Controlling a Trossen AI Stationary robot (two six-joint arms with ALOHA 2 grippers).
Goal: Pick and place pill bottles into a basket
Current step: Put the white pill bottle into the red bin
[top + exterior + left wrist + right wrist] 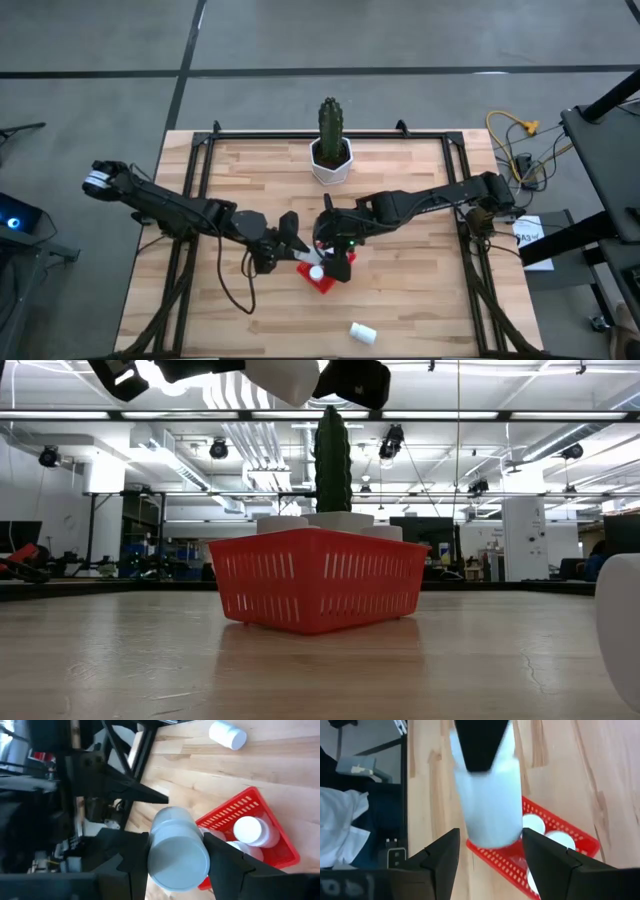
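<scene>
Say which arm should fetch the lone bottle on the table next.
Probably right: the right gripper is open and empty, while the left gripper holds a pill bottle near the basket.

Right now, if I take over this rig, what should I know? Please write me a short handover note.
Left tool: shut on one pill bottle, raised beside the basket.
Right tool: open, holding nothing, hovering over the basket close to that held bottle.
Basket: at mid-table, in front of the cactus pot. At least three bottles in basket show; the exact count is hidden.
Loose bottle: lying on its side near the table's front edge.
Done: several bottles placed.
Left: drop the held bottle into the basket, then probably fetch the loose one.
</scene>
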